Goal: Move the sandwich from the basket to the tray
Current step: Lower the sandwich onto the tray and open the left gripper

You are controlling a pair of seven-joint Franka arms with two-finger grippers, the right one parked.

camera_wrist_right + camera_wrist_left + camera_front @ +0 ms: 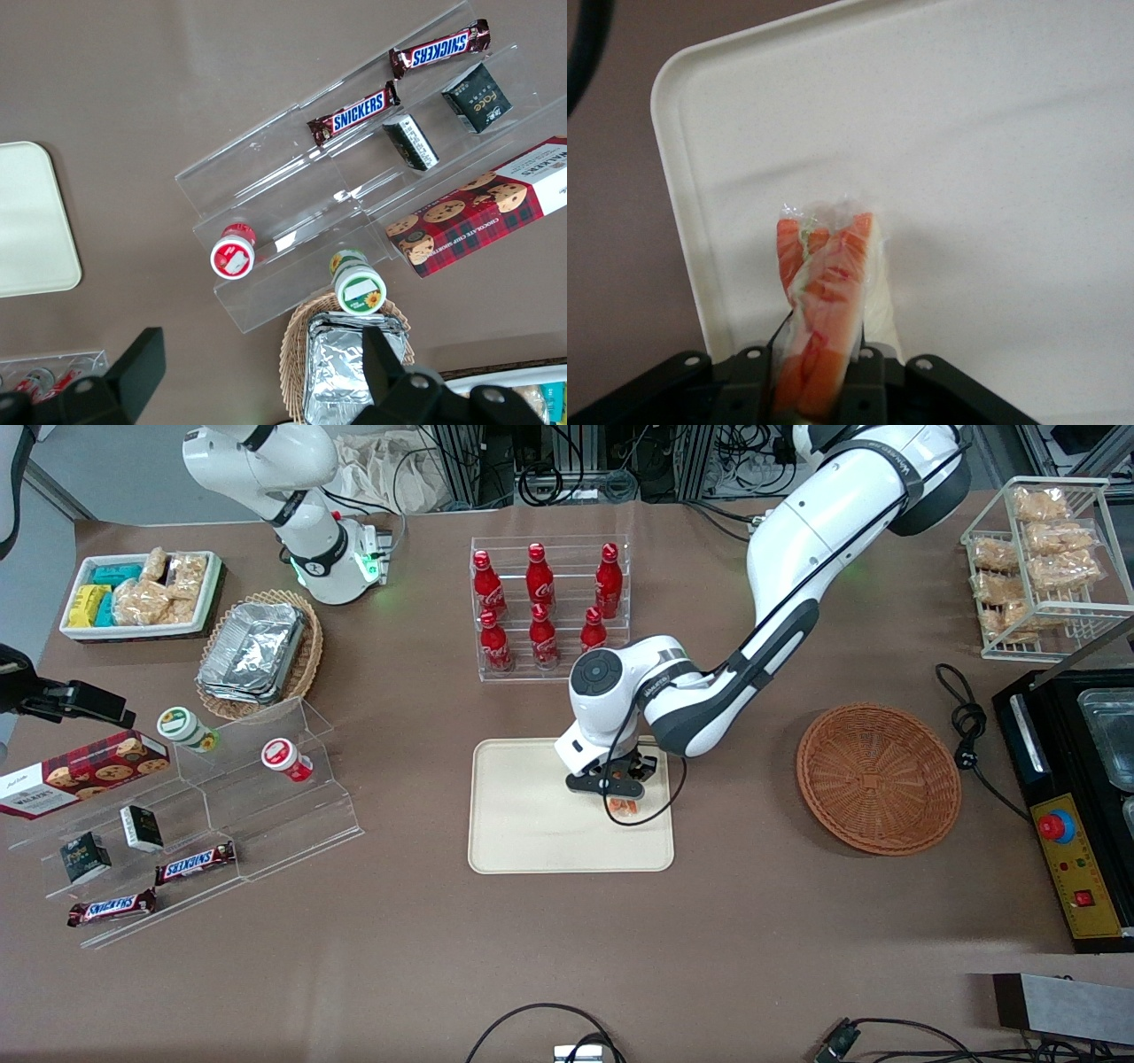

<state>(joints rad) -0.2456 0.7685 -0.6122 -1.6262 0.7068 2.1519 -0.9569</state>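
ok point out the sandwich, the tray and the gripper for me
sandwich (824, 301): left wrist view, on the orange-red filling at its cut edge.
tray (523, 833): front view, on a bare part of its floor.
gripper (620, 790): front view, midway between its fingertips, above the tray, shut on the sandwich.

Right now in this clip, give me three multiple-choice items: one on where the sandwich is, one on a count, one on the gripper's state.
1. Where is the sandwich?
A. in the basket
B. over the tray, in the gripper
C. on the bare table

2. How many red bottles stand in the clear rack?
A. four
B. six
C. eight

3. What is the gripper doing?
A. open above the basket
B. shut on nothing
C. shut on the sandwich

Answers:
1 B: the wrist view shows it between the fingers with the tray beneath, and the basket holds nothing.
2 B: two rows of three.
3 C: the fingers press both its sides.
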